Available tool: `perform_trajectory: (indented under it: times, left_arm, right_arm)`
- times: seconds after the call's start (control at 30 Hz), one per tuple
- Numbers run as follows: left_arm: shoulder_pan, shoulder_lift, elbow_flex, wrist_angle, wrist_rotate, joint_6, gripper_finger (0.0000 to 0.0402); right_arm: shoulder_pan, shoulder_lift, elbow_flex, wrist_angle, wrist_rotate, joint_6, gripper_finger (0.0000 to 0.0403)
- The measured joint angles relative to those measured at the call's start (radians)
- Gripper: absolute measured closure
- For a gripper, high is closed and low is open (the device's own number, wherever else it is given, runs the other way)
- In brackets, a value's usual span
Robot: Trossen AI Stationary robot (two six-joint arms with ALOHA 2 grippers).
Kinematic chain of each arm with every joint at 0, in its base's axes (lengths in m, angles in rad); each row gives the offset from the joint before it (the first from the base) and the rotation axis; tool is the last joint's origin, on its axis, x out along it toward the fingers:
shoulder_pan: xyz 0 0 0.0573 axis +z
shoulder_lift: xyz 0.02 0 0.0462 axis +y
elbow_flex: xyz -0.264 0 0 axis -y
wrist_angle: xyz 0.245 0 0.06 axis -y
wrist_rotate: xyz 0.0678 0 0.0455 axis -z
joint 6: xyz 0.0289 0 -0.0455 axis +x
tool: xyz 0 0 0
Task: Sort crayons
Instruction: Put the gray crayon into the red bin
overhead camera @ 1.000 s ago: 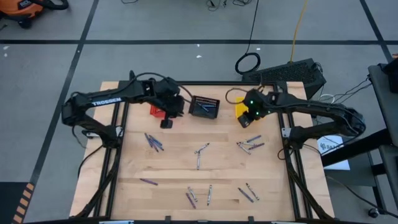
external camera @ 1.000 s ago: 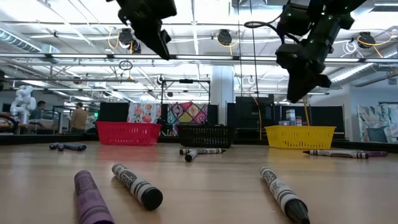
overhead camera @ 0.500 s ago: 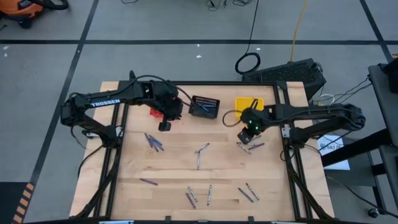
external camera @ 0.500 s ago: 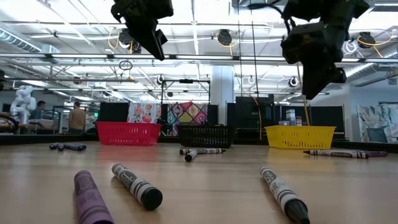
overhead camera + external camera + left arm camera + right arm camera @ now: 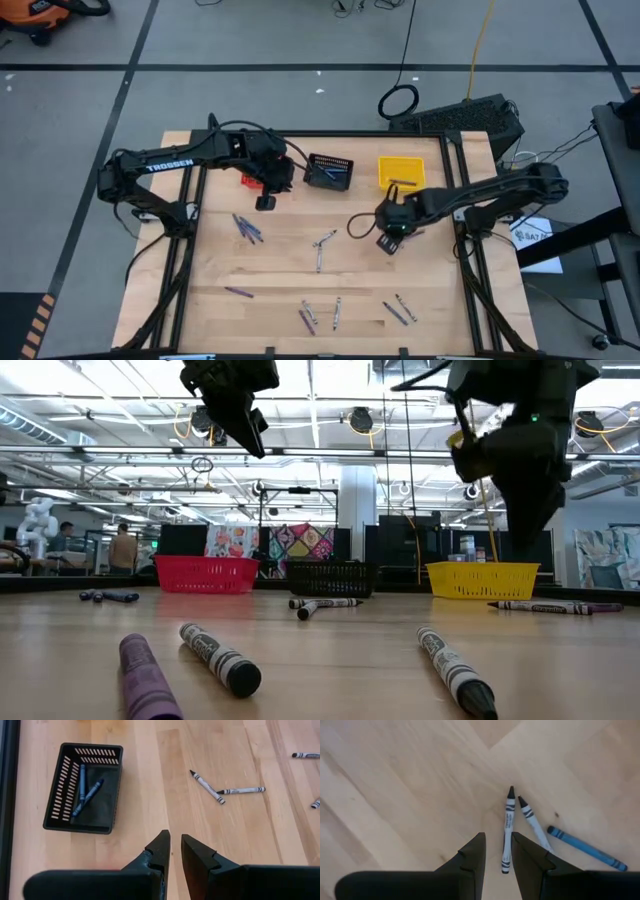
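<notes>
Crayons lie scattered flat on the wooden table [image 5: 280, 270]: a cluster at the left [image 5: 247, 228], a pair in the middle [image 5: 322, 245], several near the front [image 5: 320, 315]. My right gripper [image 5: 388, 243] hangs open by a narrow gap above two grey crayons [image 5: 507, 827] and a blue one [image 5: 585, 847], touching none. My left gripper [image 5: 265, 200] is likewise narrowly open with nothing in it, high above the table beside the red basket [image 5: 250, 180]. The black basket [image 5: 50, 820] holds two blue crayons [image 5: 82, 787]. One crayon [image 5: 402, 183] lies in the yellow basket [image 5: 400, 165].
The three baskets stand in a row along the table's far edge. In the low view, large crayons [image 5: 220, 658] lie close to the near edge. Bare wood lies between the crayon groups. The black frame rails [image 5: 465, 270] run down both sides.
My right gripper has swung from above the yellow basket toward the table's near edge and down, rolling as it went. It now hangs over the crayons at the right. The left arm has kept still.
</notes>
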Motion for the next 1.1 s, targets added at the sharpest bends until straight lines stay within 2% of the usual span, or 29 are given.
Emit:
perform_trajectory:
  times: [0.5,0.6,0.83,1.1]
  left_arm:
    - [0.000,0.000,0.000,0.000,0.000,0.001,0.0349]
    - [0.000,0.000,0.000,0.000,0.000,0.001,0.0349]
    - [0.000,0.000,0.000,0.000,0.000,0.001,0.0349]
    - [0.000,0.000,0.000,0.000,0.000,0.001,0.0349]
  right_arm:
    - [0.039,0.168,0.000,0.004,0.011,-0.006,0.0323]
    - [0.039,0.181,0.000,0.002,0.049,0.001,0.0323]
    - [0.038,0.181,0.000,-0.005,0.048,0.009,0.0324]
    - [0.038,0.182,0.000,-0.004,0.048,0.013,0.0343]
